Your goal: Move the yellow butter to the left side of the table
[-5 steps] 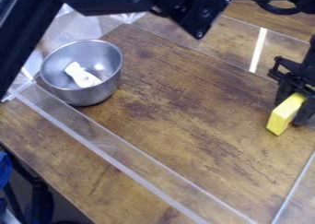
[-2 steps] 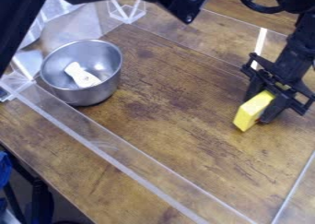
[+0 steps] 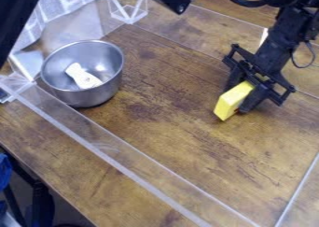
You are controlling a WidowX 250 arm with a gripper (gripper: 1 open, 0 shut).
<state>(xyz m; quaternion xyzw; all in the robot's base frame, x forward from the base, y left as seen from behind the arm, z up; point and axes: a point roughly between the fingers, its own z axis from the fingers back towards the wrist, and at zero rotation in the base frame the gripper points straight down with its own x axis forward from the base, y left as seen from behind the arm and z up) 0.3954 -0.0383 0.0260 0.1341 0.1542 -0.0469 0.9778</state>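
The yellow butter [image 3: 230,102] is a small yellow block, tilted, its lower end at or just above the wooden table [image 3: 149,128] right of centre. My black gripper [image 3: 249,87] comes down from the upper right and is shut on the block's upper end. The arm runs up out of the top edge.
A metal bowl [image 3: 82,72] with a small white object [image 3: 82,77] inside sits at the left. Clear plastic strips run along the table's front and right edges. Clear plastic is behind the bowl at the upper left.
The gripper has carried the yellow butter leftward across the table, from the right edge toward the centre. The bowl has not moved.
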